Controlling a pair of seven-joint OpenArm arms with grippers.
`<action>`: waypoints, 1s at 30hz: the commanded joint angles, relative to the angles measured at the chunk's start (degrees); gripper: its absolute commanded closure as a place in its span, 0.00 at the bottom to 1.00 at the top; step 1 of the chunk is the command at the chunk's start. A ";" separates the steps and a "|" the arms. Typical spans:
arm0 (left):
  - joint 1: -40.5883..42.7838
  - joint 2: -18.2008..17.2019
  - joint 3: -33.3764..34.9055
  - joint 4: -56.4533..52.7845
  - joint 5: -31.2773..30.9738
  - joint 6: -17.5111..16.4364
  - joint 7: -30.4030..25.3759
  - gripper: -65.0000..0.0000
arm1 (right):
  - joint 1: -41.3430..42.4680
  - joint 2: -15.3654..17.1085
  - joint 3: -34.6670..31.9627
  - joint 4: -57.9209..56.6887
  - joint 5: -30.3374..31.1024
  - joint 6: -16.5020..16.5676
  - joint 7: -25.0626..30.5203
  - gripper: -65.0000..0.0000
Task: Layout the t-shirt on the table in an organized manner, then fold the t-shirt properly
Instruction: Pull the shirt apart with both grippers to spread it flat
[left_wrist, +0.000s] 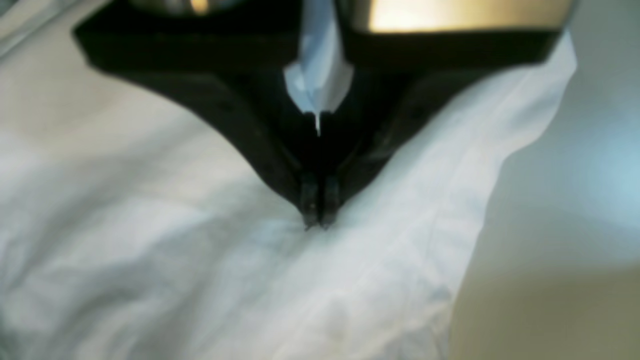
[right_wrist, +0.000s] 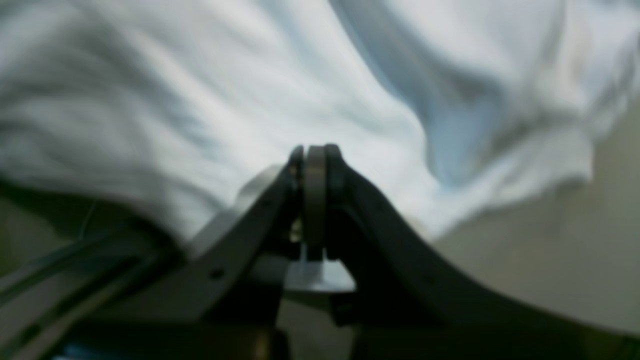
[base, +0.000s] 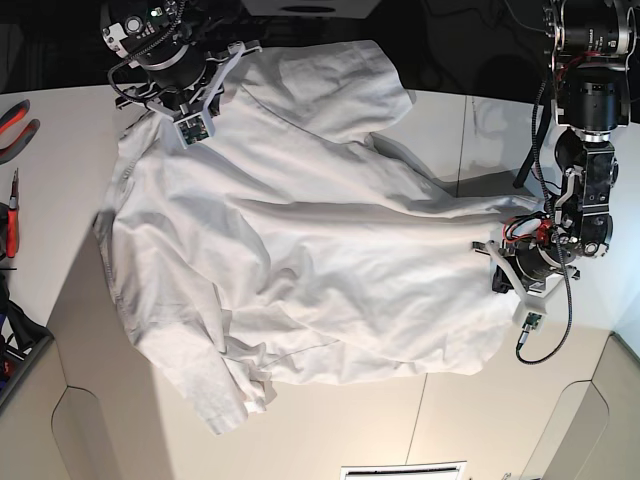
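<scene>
The bench (base: 320, 440) is seen as the largest item, with its surface exposed below the shirt and along both sides. A dark seam and rounded cut-outs are noted in its lower part. The white T-shirt (base: 330, 250) is spread unevenly across the middle: its lower-left portion is bunched, its upper part is folded and wrinkled, and its outer edges are irregular. Room for sideways movement is narrowed at the left of the base view by red-handled pliers (base: 18, 130) and a red-handled screwdriver (base: 12, 230). The left end effector (left_wrist: 318, 220) is found closed at the shirt's right-hand portion in the base view; whether cloth is pinched cannot be told. The right end effector (right_wrist: 315, 155) is found closed over the shirt's upper-left portion; contact cannot be confirmed, and no cloth is seen between its tips.
</scene>
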 joint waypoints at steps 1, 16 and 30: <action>-0.96 -1.36 -0.22 -0.20 0.17 -0.07 -1.05 1.00 | 0.92 0.17 1.75 -0.68 -0.26 -0.50 1.18 1.00; -1.16 -3.30 -0.22 -9.66 9.49 14.16 -7.02 1.00 | 11.19 8.20 9.01 -9.60 5.66 1.90 0.52 1.00; -1.25 -3.41 -0.24 -2.45 5.70 11.56 -0.33 1.00 | 16.76 8.61 9.01 -9.44 2.73 0.96 -0.33 1.00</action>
